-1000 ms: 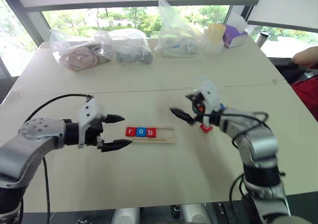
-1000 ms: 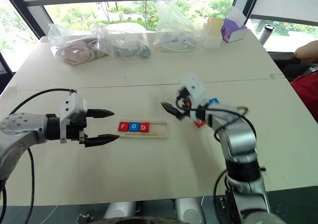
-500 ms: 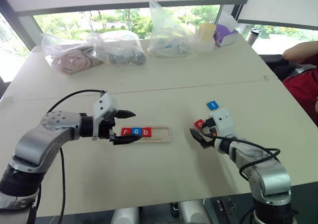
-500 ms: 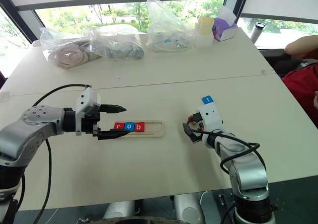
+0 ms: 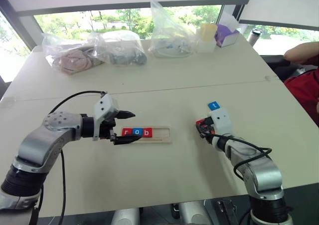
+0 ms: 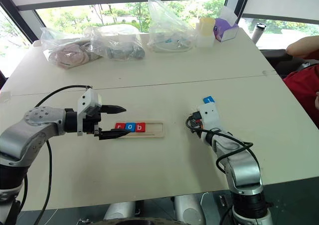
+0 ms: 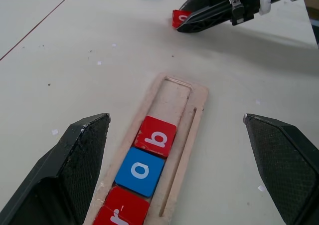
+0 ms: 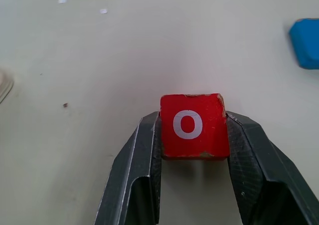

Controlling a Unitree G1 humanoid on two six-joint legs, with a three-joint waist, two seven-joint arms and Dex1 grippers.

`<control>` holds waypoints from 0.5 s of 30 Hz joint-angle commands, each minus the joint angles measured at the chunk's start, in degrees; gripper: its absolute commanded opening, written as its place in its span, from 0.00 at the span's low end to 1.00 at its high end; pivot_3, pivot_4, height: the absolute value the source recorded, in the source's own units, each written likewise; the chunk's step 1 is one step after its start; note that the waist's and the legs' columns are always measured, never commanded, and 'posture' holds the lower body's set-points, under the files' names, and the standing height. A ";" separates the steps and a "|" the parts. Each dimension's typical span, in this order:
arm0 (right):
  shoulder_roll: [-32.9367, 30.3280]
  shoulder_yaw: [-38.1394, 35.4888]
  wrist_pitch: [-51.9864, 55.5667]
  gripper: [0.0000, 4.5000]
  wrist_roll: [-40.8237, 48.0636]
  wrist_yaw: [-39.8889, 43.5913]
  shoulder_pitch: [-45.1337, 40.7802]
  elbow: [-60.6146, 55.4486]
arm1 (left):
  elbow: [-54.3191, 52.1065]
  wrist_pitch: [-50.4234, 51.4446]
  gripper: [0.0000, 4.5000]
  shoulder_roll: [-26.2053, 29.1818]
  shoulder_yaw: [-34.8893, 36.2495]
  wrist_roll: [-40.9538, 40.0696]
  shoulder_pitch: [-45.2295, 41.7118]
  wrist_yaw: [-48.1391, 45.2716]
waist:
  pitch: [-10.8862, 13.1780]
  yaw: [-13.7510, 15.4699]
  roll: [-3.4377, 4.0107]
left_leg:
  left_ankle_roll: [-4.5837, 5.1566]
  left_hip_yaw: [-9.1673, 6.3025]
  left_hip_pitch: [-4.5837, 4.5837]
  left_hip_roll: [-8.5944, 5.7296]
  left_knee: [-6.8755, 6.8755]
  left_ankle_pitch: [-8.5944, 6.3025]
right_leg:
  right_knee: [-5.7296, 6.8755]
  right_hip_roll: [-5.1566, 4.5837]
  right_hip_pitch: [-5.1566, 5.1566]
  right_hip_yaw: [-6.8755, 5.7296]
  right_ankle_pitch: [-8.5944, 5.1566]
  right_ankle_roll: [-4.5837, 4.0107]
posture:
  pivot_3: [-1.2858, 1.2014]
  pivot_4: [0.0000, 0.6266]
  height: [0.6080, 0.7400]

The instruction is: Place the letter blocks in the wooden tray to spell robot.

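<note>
The wooden tray (image 5: 162, 134) lies mid-table with three letter blocks in its left part: red r (image 5: 126, 131), blue o (image 5: 137, 132) and red b (image 5: 147, 132). Its right part is bare (image 7: 174, 93). My left gripper (image 5: 130, 126) is open at the tray's left end, one finger on each side of it. To the right of the tray, my right gripper (image 8: 192, 135) is shut on a red o block (image 8: 192, 126) low over the table. A blue t block (image 5: 213, 106) lies just beyond that gripper.
Several clear plastic bags (image 5: 94, 53) and a purple box (image 5: 227, 33) line the table's far edge. A person's arm (image 5: 305, 50) rests at the right edge. A seam (image 5: 149, 91) crosses the table behind the tray.
My right gripper dropped down beside the red o block and closed on it in the last half second. The left gripper stays open at the tray's end. The camera shifted early on.
</note>
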 commanded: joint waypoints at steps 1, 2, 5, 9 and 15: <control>4.98 -1.43 6.25 0.26 -2.10 -6.61 0.16 -6.91 | -0.48 -0.99 1.00 -0.50 -0.39 0.48 -0.47 -0.04 | 0.00 0.01 0.00 | 0.00 0.00 -0.01 0.01 0.00 0.00 | 0.01 0.00 -0.02 0.00 0.00 0.01 | 0.52 0.24 1.00; 6.04 -1.00 7.71 0.26 -2.64 -7.84 0.47 -8.09 | -0.23 -1.05 1.00 -0.63 -0.51 0.57 -0.58 -0.16 | 0.00 0.02 0.00 | 0.00 0.00 -0.01 0.01 -0.01 0.00 | 0.01 0.00 -0.02 0.00 0.00 0.01 | 0.52 0.24 1.00; 10.72 0.10 12.27 0.26 -4.33 -12.16 0.72 -10.42 | 0.99 -1.59 1.00 -0.92 -1.41 1.29 -1.36 -0.95 | 0.00 0.01 0.01 | 0.00 0.00 -0.02 0.00 -0.01 0.00 | -0.01 -0.02 -0.02 0.00 -0.01 -0.01 | 0.52 0.24 1.00; 13.72 0.46 12.37 0.26 -5.91 -14.71 -0.48 -6.47 | 3.31 -2.61 1.00 -1.52 -3.18 2.39 -3.40 -2.43 | -0.01 -0.02 -0.01 | 0.00 0.01 -0.01 0.00 0.00 0.00 | -0.03 -0.03 -0.01 0.00 -0.02 -0.02 | 0.52 0.24 1.00; 13.44 0.71 11.78 0.91 -6.00 -14.49 -1.31 -6.18 | 3.87 -3.15 1.00 -1.38 -3.21 3.01 -3.29 -3.45 | -0.02 -0.08 -0.02 | 0.00 0.01 0.01 0.00 -0.01 0.00 | -0.06 -0.03 0.01 0.00 -0.02 -0.02 | 0.52 0.24 1.00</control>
